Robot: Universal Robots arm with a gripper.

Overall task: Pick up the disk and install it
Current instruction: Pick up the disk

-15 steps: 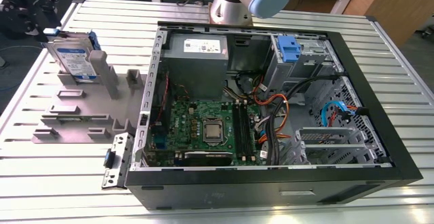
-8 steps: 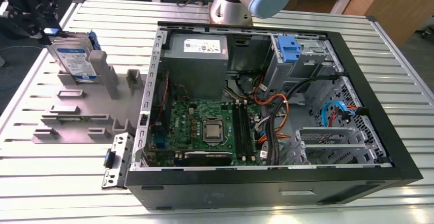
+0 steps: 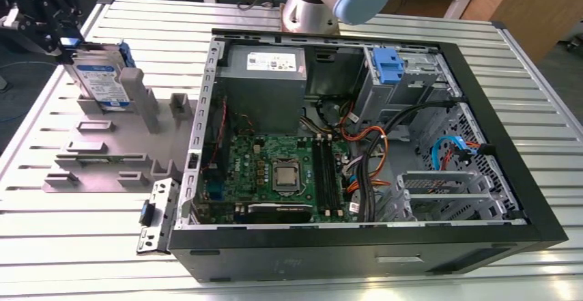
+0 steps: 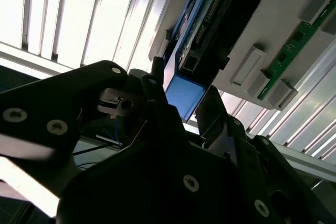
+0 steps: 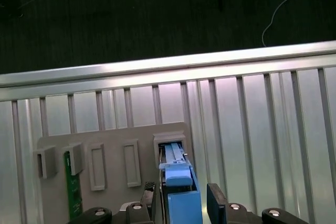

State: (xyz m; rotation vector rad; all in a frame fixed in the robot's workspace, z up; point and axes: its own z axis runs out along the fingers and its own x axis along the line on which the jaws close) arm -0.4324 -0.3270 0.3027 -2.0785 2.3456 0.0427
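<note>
Closest to us is the claw (image 5: 184, 206), its black body looming large in both wrist views. Under everything runs a table (image 3: 73, 246) of ribbed aluminium slats, with dark floor (image 5: 105, 24) beyond its edge and wooden furniture (image 3: 533, 7) at the back of the room. On the table an open computer case (image 3: 364, 253) takes up the exterior view's right, and a grey tray (image 3: 91, 158) of slots lies to its left, with a green memory stick (image 5: 72, 187) standing in one slot.

We see the disk (image 3: 95, 76) upright on edge in a slot of that tray, label facing out, well apart from the case. The arm (image 3: 319, 7) reaches over to it, and the claw sits at the disk's upper end – the blue rail end lies right between the jaws.

The jaws stand open, straddling that blue end. One jaw looks close against it, the other shows a clear gap – so the claw has hold of nothing.
</note>
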